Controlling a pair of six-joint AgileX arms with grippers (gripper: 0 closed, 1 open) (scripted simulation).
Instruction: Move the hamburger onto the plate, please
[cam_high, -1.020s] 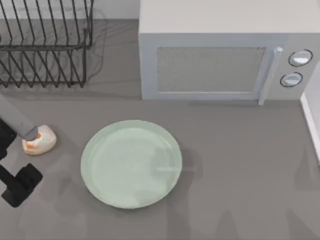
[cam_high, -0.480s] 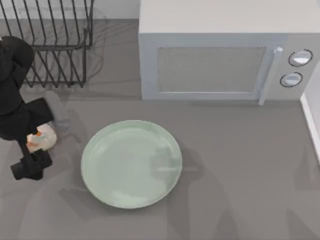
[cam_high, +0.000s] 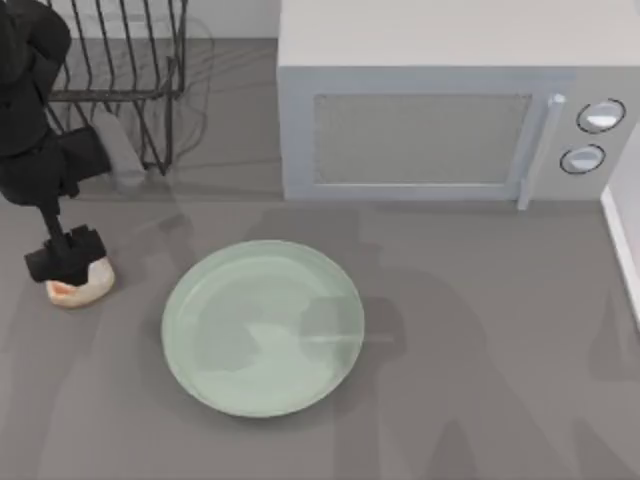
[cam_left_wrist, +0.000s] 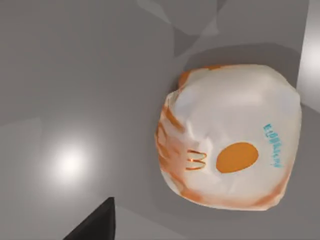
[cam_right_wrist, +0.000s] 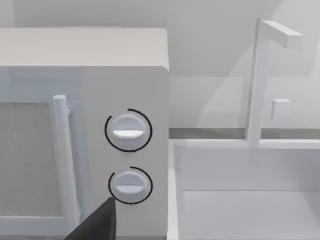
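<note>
Evidently light and soft in its crinkled paper wrap, the hamburger (cam_high: 78, 290) at frame left suits gentle side grasping; left gripper (cam_high: 68, 258) directly above, finger spacing indeterminate.

**Matte black AgileX arm, blocky at the tip**

The left arm (cam_high: 30, 120), seen from above at the table's far left, is black except for a light grey block on its right side, with a dull, unmarked finish. Its upper part is a bulky, rounded casing; below that comes a squarer block, then a thin straight stem that ends in a low, boxy head, the left gripper (cam_high: 68, 256). No cables, screws, labels or lettering can be made out on any of these parts. In each wrist view a plain black wedge with a straight edge, part of that arm's own gripper, juts into the picture: left (cam_left_wrist: 95, 225), right gripper (cam_right_wrist: 95, 225).
</note>
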